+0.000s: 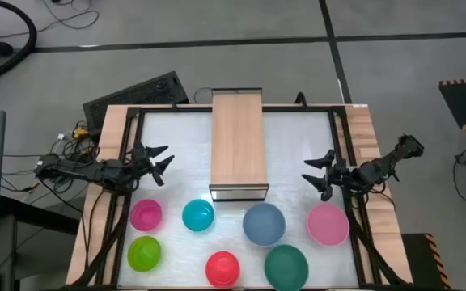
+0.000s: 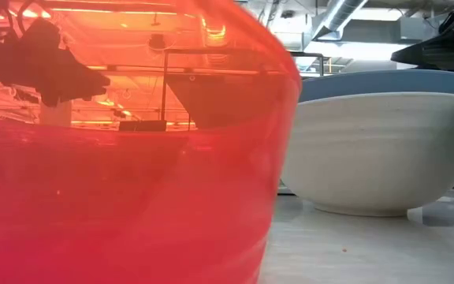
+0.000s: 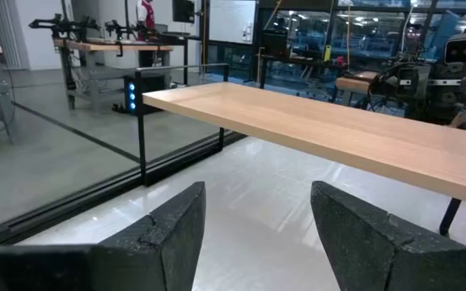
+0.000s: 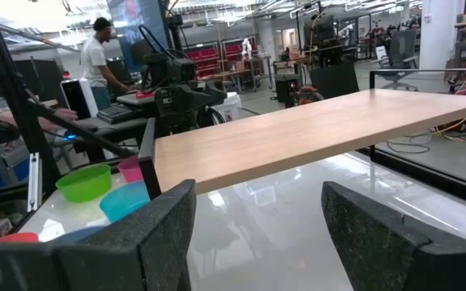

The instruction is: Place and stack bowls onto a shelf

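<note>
Bowls [image 1: 264, 224], seven, sit on the tabletop [image 1: 176, 162] in front of the empty shelf [image 1: 238, 144]; the red bowl [image 2: 124, 158] blocks most of the low view. Left hand [image 1: 162, 161] and right hand [image 1: 320, 174] flank the shelf, spread wide, holding nothing.

Seven bowls [image 1: 264, 224] in two rows before the shelf [image 1: 238, 144], between both arms.

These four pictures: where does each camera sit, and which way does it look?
High: overhead, straight down on the table; left gripper, right gripper open beside the shelf.
Low: table height, against the red bowl.
Left wrist: past its own fingers toward the shelf.
Right wrist: likewise.
Both wrist views share the shelf.
</note>
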### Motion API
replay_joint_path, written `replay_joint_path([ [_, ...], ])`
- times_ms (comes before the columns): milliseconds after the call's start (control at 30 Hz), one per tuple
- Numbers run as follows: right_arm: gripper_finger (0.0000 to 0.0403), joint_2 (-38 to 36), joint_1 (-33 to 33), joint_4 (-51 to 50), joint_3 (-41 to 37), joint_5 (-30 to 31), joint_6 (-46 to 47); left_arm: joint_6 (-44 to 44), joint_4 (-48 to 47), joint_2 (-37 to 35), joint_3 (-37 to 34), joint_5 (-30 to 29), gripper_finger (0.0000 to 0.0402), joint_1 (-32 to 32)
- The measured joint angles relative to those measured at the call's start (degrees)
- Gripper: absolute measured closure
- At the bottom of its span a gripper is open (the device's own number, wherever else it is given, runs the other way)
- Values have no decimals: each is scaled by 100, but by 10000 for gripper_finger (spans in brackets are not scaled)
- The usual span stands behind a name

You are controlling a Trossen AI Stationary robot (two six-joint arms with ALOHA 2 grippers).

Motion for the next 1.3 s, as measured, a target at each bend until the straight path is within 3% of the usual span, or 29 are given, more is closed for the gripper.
replay_joint_path([
  [933,109,-1,-2,1,1,1,-1,-63,1,0,0,0,192,-1],
  [1167,109,0,-1,1,-1,0,-1,-1722,16,0,0,7,192,-1],
  [1300,109,1,1,-1,-2,1,1,-2023,14,0,0,-54,192,1],
])
